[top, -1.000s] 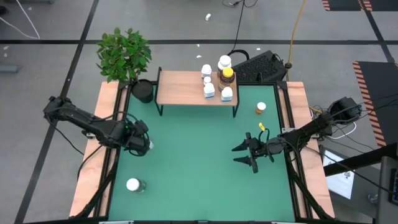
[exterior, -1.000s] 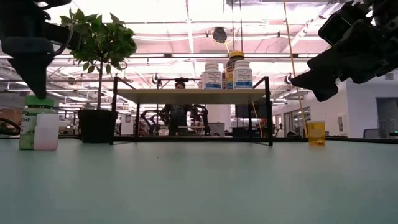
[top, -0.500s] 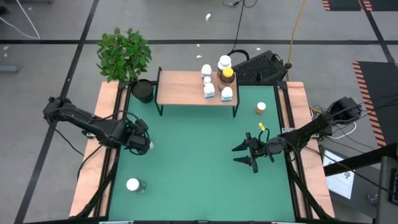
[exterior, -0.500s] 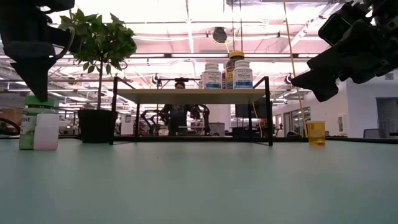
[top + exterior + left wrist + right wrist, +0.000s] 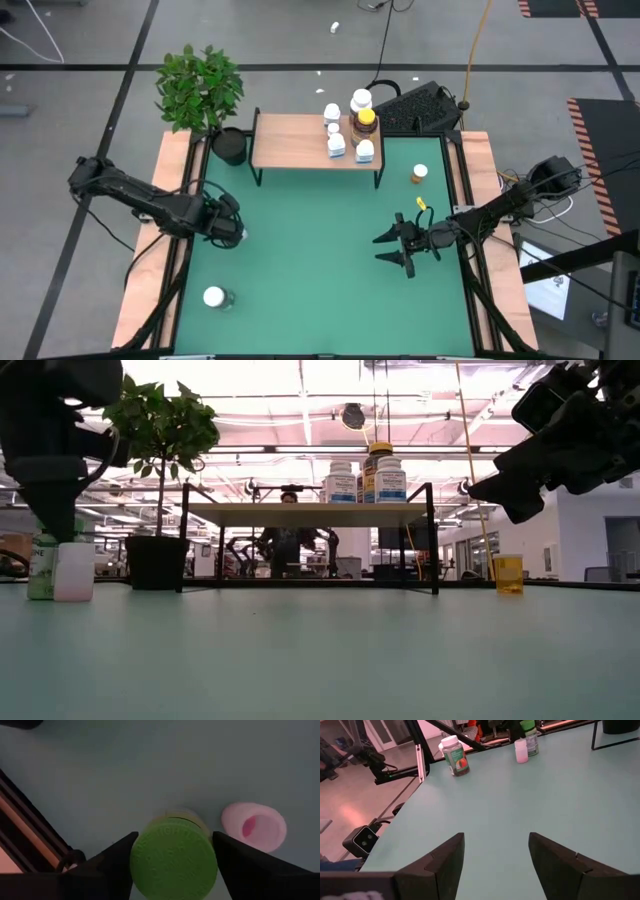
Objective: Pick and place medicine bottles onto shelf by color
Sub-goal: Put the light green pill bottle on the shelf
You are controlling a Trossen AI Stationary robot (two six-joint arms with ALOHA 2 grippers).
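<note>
the green cap (image 5: 173,858) has raised writing on top, too blurred to read; the shelf bottles' (image 5: 341,484) blue-and-white labels are also unreadable. the left gripper (image 5: 172,851) sits over the green-capped bottle (image 5: 42,556) at the table's (image 5: 320,260) left edge, one finger on each side of the cap, contact unclear. a small white vial (image 5: 254,826) stands just beside it. the right gripper (image 5: 400,248) hangs spread and empty at the table's right. six bottles stand on the shelf (image 5: 300,143).

bottles: 9 | shelf (image 5: 300,140): 1 | potted plant (image 5: 201,88): 1 | arms: 2
</note>
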